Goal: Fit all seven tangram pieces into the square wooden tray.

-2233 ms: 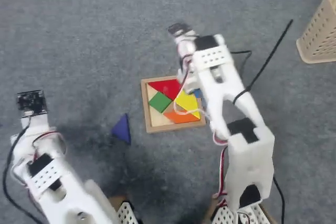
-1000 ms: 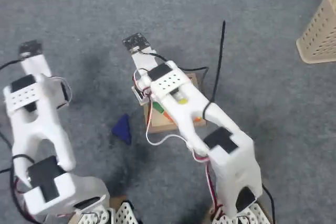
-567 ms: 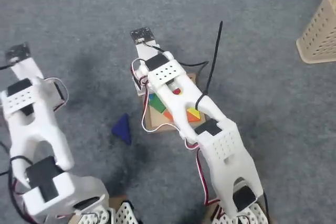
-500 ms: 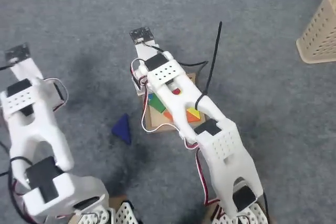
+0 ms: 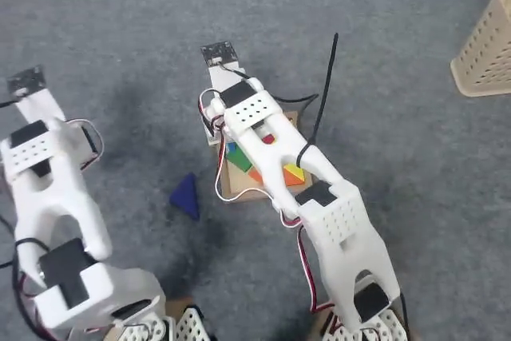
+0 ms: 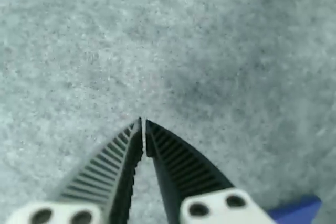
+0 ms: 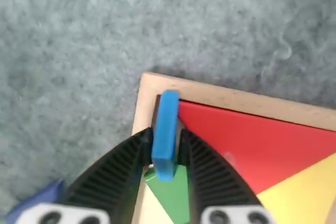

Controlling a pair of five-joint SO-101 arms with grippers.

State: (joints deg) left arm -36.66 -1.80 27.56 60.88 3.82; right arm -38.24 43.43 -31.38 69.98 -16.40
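Observation:
My right gripper is slightly open around a light blue piece that stands on edge. The piece sits at a corner of the wooden tray, between the tray wall and the red triangle. Green and yellow pieces lie in the tray beside it. In the high view the right arm covers most of the tray. A dark blue triangle lies on the carpet left of the tray. My left gripper is shut on nothing, over bare carpet, with the dark blue triangle near its base.
Grey carpet covers the table. A perforated beige basket stands at the far right edge. A black cable rises from the right arm. The left arm stands tall at the left side.
The right arm swung from the tray's far right side to its far left corner. The left arm stretched forward. Over the last half second almost nothing moved.

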